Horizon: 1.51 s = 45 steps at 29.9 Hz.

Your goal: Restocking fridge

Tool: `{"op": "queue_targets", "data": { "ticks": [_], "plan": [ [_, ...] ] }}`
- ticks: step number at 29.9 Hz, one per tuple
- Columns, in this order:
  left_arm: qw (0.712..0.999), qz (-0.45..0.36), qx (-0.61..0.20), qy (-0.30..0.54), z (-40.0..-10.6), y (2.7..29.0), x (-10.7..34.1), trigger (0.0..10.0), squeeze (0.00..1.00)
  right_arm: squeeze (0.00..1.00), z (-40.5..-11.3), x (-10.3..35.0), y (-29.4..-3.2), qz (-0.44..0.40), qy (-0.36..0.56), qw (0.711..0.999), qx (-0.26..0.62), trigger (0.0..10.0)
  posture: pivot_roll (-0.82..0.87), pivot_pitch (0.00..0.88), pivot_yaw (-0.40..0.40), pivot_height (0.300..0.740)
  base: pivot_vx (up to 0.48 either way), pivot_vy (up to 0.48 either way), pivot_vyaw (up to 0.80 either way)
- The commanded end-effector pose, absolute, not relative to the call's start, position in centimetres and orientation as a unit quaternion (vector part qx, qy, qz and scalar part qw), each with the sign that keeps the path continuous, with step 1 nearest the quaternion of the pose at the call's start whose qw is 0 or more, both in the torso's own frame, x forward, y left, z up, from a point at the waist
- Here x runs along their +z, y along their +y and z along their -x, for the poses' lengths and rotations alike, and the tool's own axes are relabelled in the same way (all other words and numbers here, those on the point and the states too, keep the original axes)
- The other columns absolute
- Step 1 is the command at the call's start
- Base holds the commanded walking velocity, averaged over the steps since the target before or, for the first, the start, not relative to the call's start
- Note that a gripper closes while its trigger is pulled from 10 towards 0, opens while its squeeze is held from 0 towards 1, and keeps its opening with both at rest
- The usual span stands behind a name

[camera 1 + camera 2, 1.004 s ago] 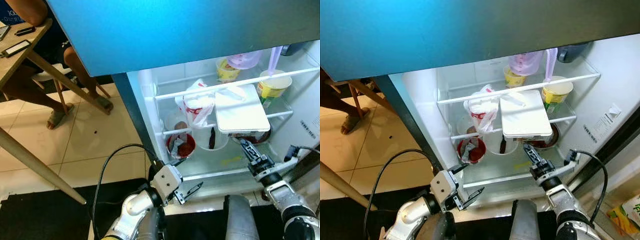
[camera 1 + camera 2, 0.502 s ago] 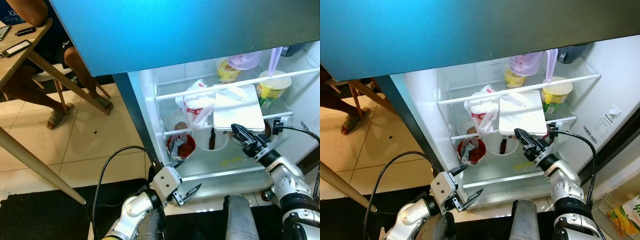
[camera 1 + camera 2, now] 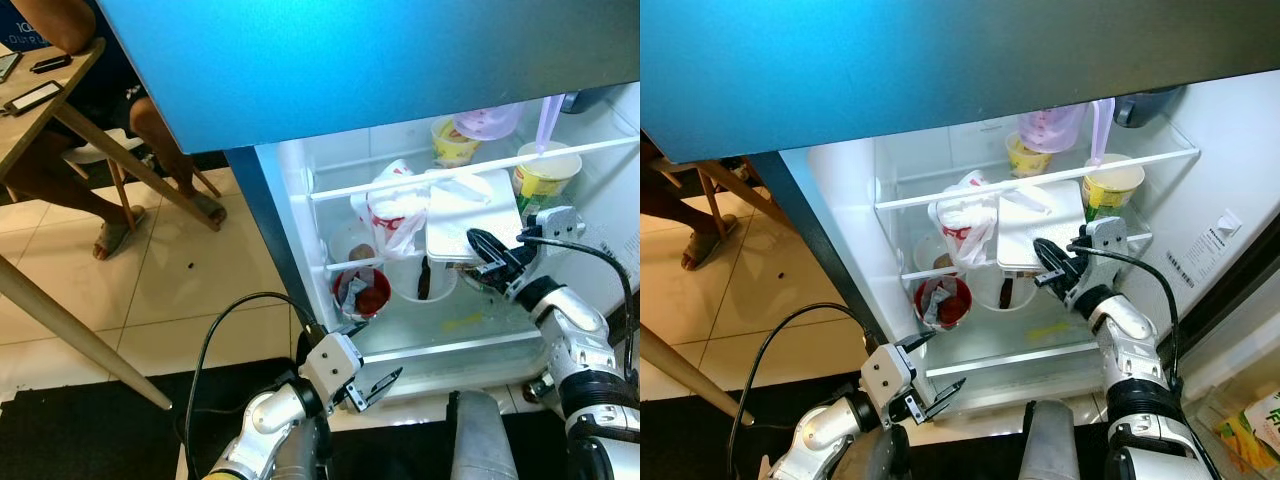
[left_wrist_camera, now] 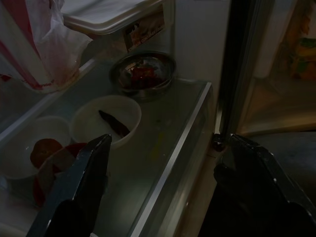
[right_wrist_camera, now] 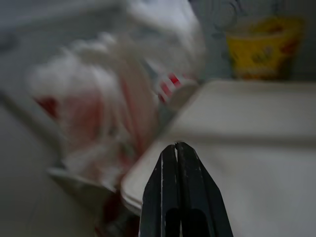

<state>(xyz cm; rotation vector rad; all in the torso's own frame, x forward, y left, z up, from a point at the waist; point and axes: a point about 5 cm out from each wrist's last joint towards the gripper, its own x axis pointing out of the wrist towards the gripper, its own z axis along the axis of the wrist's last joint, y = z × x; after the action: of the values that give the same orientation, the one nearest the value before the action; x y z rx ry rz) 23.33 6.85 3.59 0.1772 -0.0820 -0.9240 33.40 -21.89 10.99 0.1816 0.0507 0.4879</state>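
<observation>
Reaching into the open fridge [image 3: 300,190], the right gripper [image 3: 483,247] has its two long black fingers pressed flat together, tips at the front edge of a flat, matte white lidded container [image 3: 472,212] that sits on the middle glass shelf [image 3: 1120,238]. Just beside that rectangular box slumps a crinkled white plastic bag with red print [image 3: 395,210], and a yellow paper cup [image 3: 545,172] stands at the shelf's right end. On the smooth glass shelf below sit a round white bowl [image 4: 106,118] holding something dark and thin, a shiny metal bowl [image 4: 143,74] of red food, and a red-rimmed bowl [image 3: 362,293]. The left gripper [image 3: 372,380] hangs low before the fridge, fingers spread apart, holding nothing.
</observation>
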Motion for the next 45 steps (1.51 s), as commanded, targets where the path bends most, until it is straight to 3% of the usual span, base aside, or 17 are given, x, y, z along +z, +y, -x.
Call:
{"op": "queue_targets", "data": {
  "ticks": [1, 4, 7, 10, 13, 19, 25, 33, 45],
  "plan": [
    [0.894, -0.077, -0.441, -0.032, -23.0, 6.9, 3.2, 10.0, 0.0, 0.0, -32.4, 10.5, -20.9, -0.119, 0.034, 0.946, 0.3, 10.0, -0.06, 0.083, 0.117, 0.585, 0.0, 0.0, 0.0],
    [0.894, -0.077, -0.441, -0.031, -23.0, 6.9, 3.1, 10.0, 0.0, 0.0, -30.6, 8.9, -19.5, -0.078, 0.093, 0.915, 0.385, 10.0, -0.06, 0.083, 0.117, 0.585, 0.0, 0.0, 0.0],
    [0.894, -0.077, -0.441, -0.032, -23.1, 7.0, 3.1, 10.0, 0.0, 0.0, -29.9, 7.6, -19.6, -0.05, 0.136, 0.906, 0.398, 10.0, -0.06, 0.083, 0.117, 0.585, 0.0, 0.0, 0.0],
    [0.894, -0.077, -0.44, -0.032, -23.1, 7.0, 3.1, 10.0, 0.0, 0.0, -29.9, 6.6, -20.2, -0.02, 0.171, 0.911, 0.375, 10.0, -0.06, 0.083, 0.117, 0.585, 0.0, 0.0, 0.0],
    [0.894, -0.077, -0.441, -0.033, -23.1, 7.0, 3.2, 10.0, 0.0, 0.0, -31.1, 5.8, -22.4, 0.037, 0.213, 0.942, 0.258, 10.0, -0.06, 0.084, 0.119, 0.585, 0.0, 0.0, 0.0],
    [0.893, -0.078, -0.441, -0.034, -23.1, 7.1, 3.2, 10.0, 0.0, 0.0, -32.6, 7.5, -23.8, 0.069, 0.181, 0.968, 0.157, 10.0, -0.06, 0.084, 0.119, 0.585, 0.0, 0.0, 0.0],
    [0.894, -0.079, -0.439, -0.034, -23.2, 7.2, 3.2, 10.0, 0.0, 0.0, -33.7, 8.1, -24.2, 0.097, 0.175, 0.974, 0.101, 10.0, -0.06, 0.084, 0.119, 0.585, 0.0, 0.0, 0.0],
    [0.894, -0.079, -0.439, -0.035, -23.1, 7.2, 3.2, 10.0, 0.0, 0.0, -35.4, 9.7, -23.5, 0.125, 0.147, 0.979, 0.062, 10.0, -0.05, 0.09, 0.122, 0.585, 0.0, 0.0, 0.0],
    [0.896, -0.079, -0.436, -0.035, -23.0, 7.4, 3.2, 10.0, 0.0, 0.0, -36.7, 10.6, -21.6, 0.136, 0.136, 0.979, 0.073, 10.0, -0.03, 0.089, 0.112, 0.585, 0.0, 0.0, 0.0]
  ]
}}
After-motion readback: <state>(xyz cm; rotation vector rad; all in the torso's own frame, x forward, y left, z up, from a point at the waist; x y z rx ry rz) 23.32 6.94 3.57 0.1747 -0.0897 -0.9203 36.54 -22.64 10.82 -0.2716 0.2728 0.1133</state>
